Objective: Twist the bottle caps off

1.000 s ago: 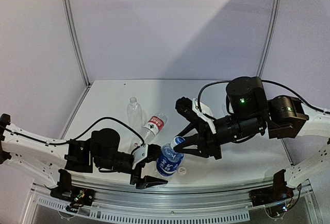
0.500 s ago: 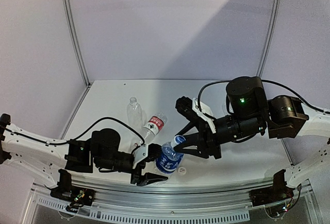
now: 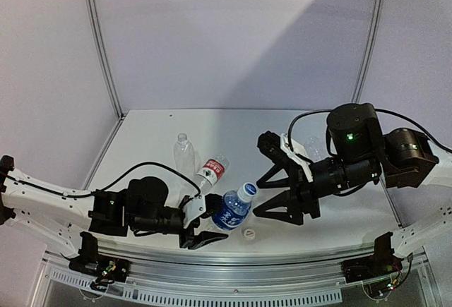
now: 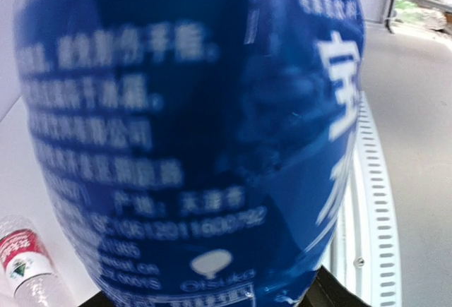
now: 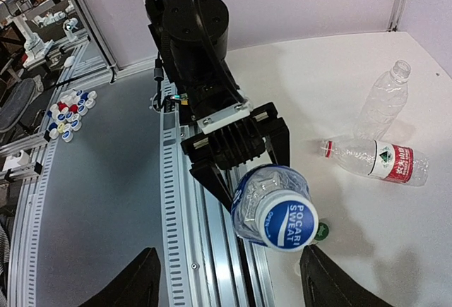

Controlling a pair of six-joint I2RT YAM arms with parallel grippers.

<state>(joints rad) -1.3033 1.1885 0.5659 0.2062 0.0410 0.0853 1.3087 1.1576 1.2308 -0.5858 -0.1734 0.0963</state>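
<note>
My left gripper (image 3: 212, 222) is shut on the blue-labelled bottle (image 3: 229, 212), holding it tilted well above the table. The blue label (image 4: 191, 130) fills the left wrist view. The blue cap (image 5: 286, 221) sits on the bottle's neck and faces my right gripper (image 3: 257, 197). That gripper is open, its fingers wide apart and a little back from the cap, touching nothing. A white cap (image 3: 248, 233) and a green cap (image 5: 322, 231) lie loose on the table by the bottle. A red-labelled bottle (image 3: 212, 173) lies capless behind it.
An unlabelled clear bottle (image 3: 184, 153) lies behind the red-labelled one. The slotted aluminium rail (image 5: 212, 250) runs along the table's near edge under the held bottle. White walls (image 3: 226, 39) close off the back and sides.
My right gripper has opened off the blue cap and drawn back to the right. The bottle in my left gripper has tipped lower, its neck now pointing right.
</note>
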